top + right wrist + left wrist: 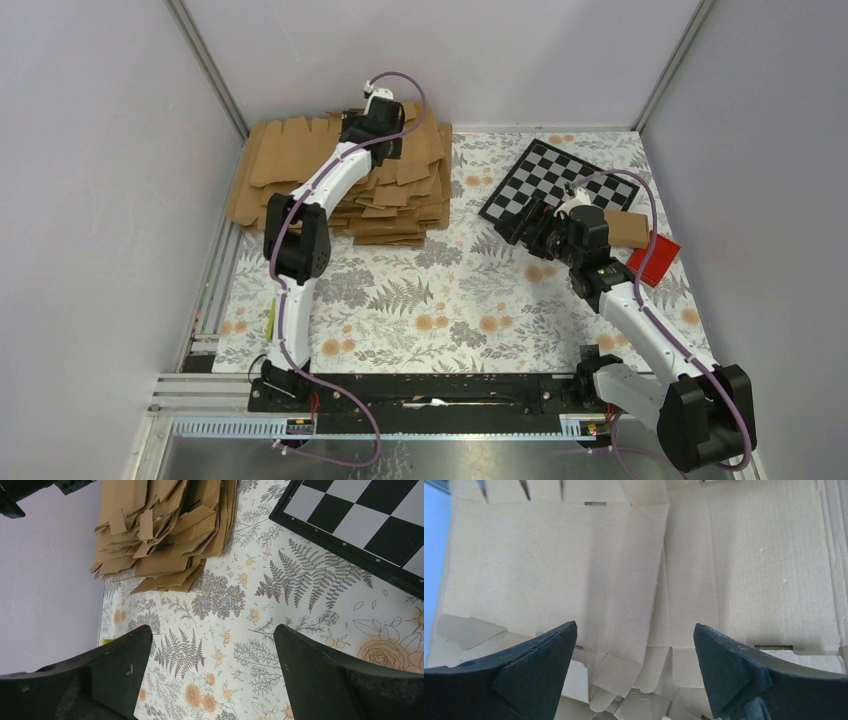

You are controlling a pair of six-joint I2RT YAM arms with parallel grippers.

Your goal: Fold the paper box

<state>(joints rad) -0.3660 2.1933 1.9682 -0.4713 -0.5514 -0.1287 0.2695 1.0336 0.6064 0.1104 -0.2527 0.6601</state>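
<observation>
Brown card stack: a thick, ragged pile of die-cut sheets in the far left corner of the floral table.
Left arm pose: stretched far forward from its base, elbow raised, wrist bent down over the top of the pile.
Right arm pose: angled forward and inward, with its wrist low near the chessboard.
Paper box: a slim brown carton lying at the right of the table, between the chessboard and the red block, partly hidden by the right wrist.
Top view only: both arms whole, the carton and the red block.
Left wrist view only: creased flat sheets with slots and tabbed flaps fill the frame close beneath the fingers.
Right wrist view only: bare floral cloth lies beneath the fingers, with the pile and a chessboard corner beyond.
Left gripper: jaws spread wide, gripping nothing; contact with the sheets cannot be told.
Right gripper: jaws spread wide, empty, above the cloth.
</observation>
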